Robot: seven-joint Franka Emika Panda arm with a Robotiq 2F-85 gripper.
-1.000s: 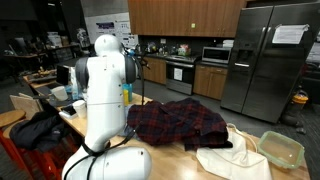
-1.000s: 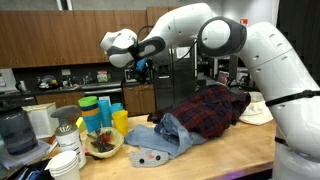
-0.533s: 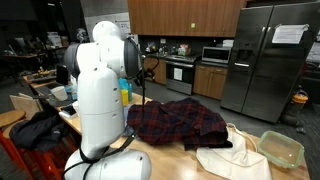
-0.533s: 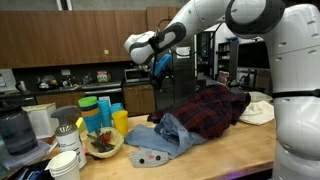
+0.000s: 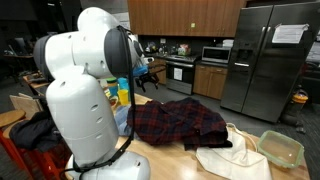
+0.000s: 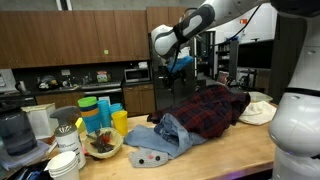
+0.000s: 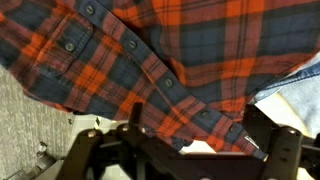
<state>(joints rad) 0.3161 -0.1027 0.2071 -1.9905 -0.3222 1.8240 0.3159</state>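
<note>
Gripper [image 5: 147, 70] hung in the air in an exterior view, above the far-left edge of a plaid flannel shirt [image 5: 180, 122] and well clear of it. The shirt lay crumpled in the middle of a wooden counter [image 5: 165, 158]. A cream cloth [image 5: 230, 158] lay touching it on the right, with a clear food container [image 5: 281, 148] further right. A black garment [image 5: 38, 130] sat at the left end, and a steel fridge [image 5: 275, 60] stood far behind.

Seen from the opposite exterior view, the gripper [image 6: 180, 65] was high above the shirt [image 6: 210, 108], with open air between them. A bundle of blue denim [image 6: 165, 133] lay against the shirt's left side, with a small grey cloth [image 6: 148, 156] nearer the camera. Left of those stood a yellow cup [image 6: 120, 121], stacked coloured cups [image 6: 90, 108] and a bowl [image 6: 100, 143].

Looking down from the wrist view, the gripper [image 7: 195, 145] had its jaws spread fully apart with nothing between them. The shirt [image 7: 150, 60], with its buttoned placket running diagonally, filled most of the picture beneath. A corner of denim [image 7: 303, 85] showed at the right edge, and a pale speckled surface [image 7: 30, 125] at the lower left.
</note>
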